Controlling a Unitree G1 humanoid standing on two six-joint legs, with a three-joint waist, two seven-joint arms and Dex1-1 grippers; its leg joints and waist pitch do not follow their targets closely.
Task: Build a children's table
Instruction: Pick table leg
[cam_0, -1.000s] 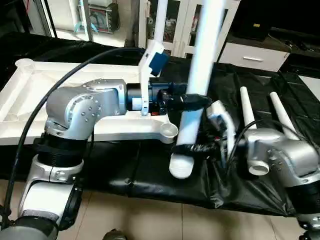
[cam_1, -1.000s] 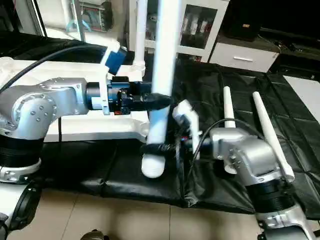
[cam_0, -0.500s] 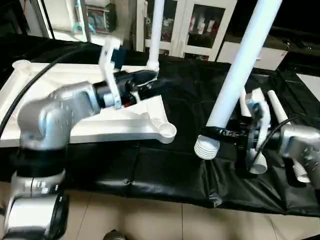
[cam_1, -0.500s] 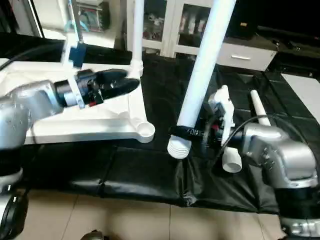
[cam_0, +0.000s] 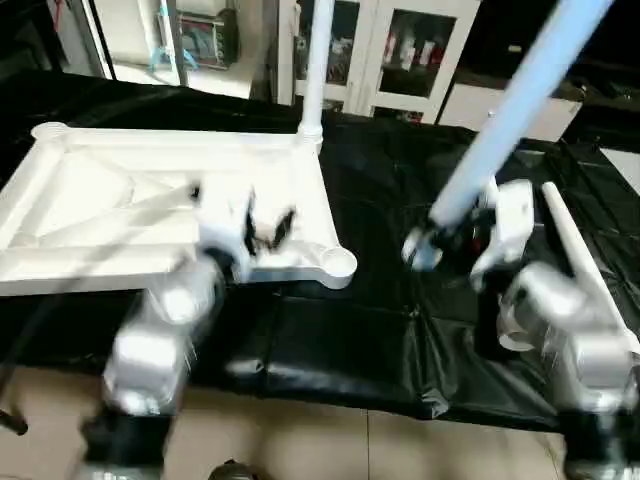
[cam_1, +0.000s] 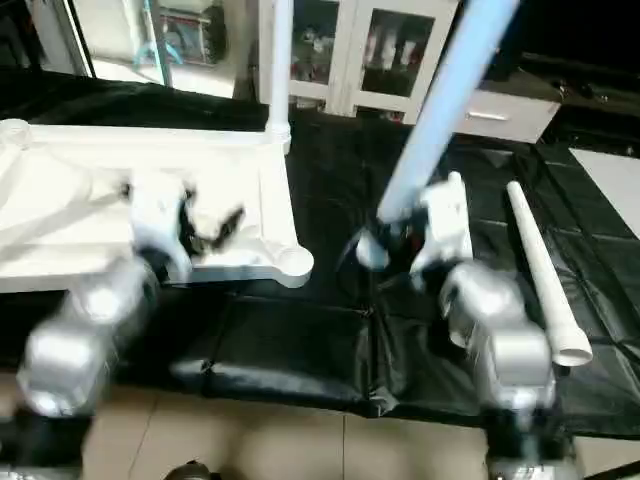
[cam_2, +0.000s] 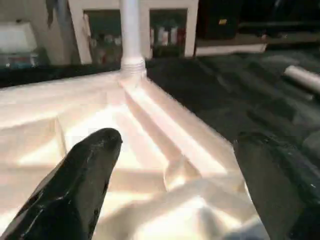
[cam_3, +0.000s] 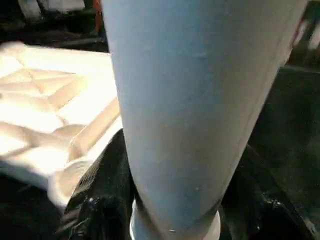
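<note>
Nearest, lower left of the left eye view: left arm (cam_0: 155, 335), silver, smeared. Left gripper (cam_0: 270, 228) sits over the near right part of the tabletop (cam_0: 90, 215), fingers spread wide, holding nothing. In the left wrist view the two black fingers (cam_2: 82, 175) stand far apart above the ribbed underside, not touching it as far as can be seen.

Lower right of the left eye view: right arm (cam_0: 560, 320). Right gripper (cam_0: 440, 243) is clamped on the thick lower end of a leg (cam_0: 510, 110), which slants up and to the right and leaves the frame at the top. Right wrist view: the held tube is seen between the black fingers (cam_3: 95, 200); its threaded end is at the bottom edge.

Black sheet (cam_0: 330, 340) covers the work surface. Tabletop lies underside up in the left half of the frame, X ribs visible, with an open round corner socket (cam_0: 338, 263) at its near right corner, just left of the held leg's end.

Right side: a loose leg (cam_1: 540, 270) lies flat on the sheet beside the right arm.

Farther back: one leg (cam_0: 314, 65) stands upright in the far right corner socket of the tabletop.

Background, top of frame: white cabinet (cam_0: 385, 50) with glass doors.
</note>
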